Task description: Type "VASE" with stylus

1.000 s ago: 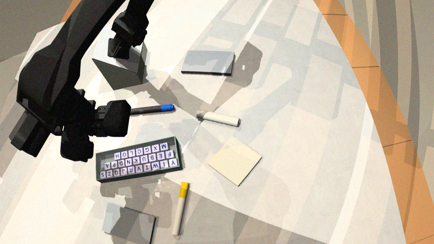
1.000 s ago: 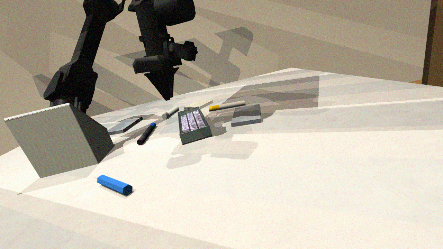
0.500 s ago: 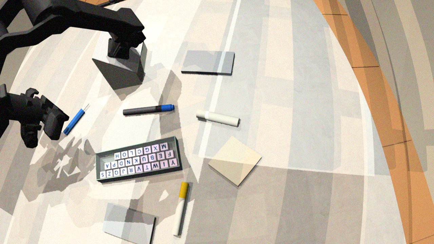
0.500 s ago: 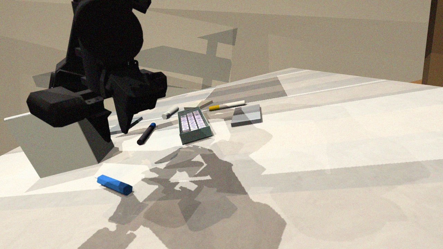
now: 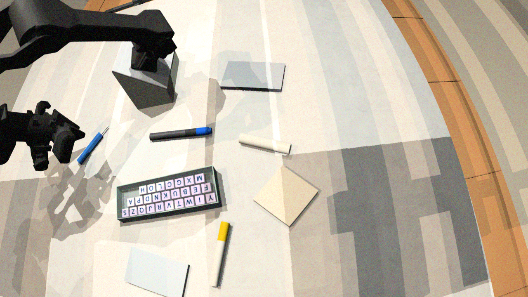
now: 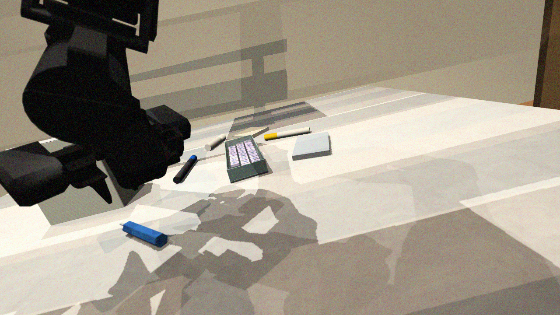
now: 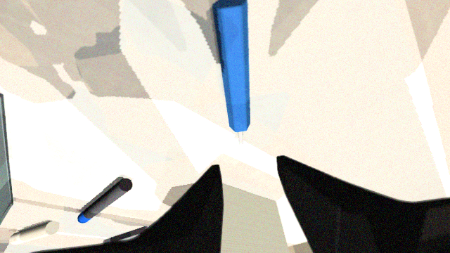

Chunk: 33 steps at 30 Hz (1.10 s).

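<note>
The blue stylus (image 5: 90,149) (image 6: 145,233) (image 7: 236,70) lies on the desk, its thin pale tip towards the fingertips in the wrist view. My gripper (image 7: 248,167) is partly open with nothing between its fingers. It is above the desk close to the stylus, with its fingertips just beyond the tip end in the wrist view. The dark green keyboard tray (image 5: 169,214) (image 6: 247,172) (image 7: 4,169) holds three rows of lettered keys. Its letters appear upside down in the top view, and only its edge shows in the wrist view.
A grey block (image 5: 147,88) (image 6: 78,207) (image 7: 249,218) stands beside the arm. A black marker (image 5: 169,134) (image 6: 184,169) (image 7: 107,198) and white cylinder (image 5: 264,144) (image 6: 215,142) lie beyond the stylus. A yellow-and-white marker (image 5: 220,254), flat slab (image 5: 156,271) and cream square (image 5: 286,195) lie around the keyboard.
</note>
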Available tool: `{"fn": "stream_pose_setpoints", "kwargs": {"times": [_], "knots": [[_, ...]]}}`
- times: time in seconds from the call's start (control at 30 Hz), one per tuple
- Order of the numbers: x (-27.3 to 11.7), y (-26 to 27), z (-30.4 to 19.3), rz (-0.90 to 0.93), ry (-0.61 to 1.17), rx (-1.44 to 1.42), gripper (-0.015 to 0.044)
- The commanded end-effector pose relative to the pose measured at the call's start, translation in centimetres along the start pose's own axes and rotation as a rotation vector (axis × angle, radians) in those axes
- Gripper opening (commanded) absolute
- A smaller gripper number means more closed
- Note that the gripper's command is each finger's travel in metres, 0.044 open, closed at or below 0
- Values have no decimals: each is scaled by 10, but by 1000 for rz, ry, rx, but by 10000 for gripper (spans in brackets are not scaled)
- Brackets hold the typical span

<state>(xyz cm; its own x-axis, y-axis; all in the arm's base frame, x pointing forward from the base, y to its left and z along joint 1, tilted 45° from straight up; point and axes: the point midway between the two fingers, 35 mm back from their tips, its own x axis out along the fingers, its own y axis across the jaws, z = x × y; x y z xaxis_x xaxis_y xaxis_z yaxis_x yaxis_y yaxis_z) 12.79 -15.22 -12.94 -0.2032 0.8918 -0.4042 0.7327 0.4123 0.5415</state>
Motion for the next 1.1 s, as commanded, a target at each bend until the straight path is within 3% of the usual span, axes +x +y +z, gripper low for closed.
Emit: {"fn": "stream_pose_setpoints", "kwargs": {"times": [0.0,1.07], "knots": [[5,-1,2,-1,5,4,150],[21,-1,11,-1,5,4,150]]}}
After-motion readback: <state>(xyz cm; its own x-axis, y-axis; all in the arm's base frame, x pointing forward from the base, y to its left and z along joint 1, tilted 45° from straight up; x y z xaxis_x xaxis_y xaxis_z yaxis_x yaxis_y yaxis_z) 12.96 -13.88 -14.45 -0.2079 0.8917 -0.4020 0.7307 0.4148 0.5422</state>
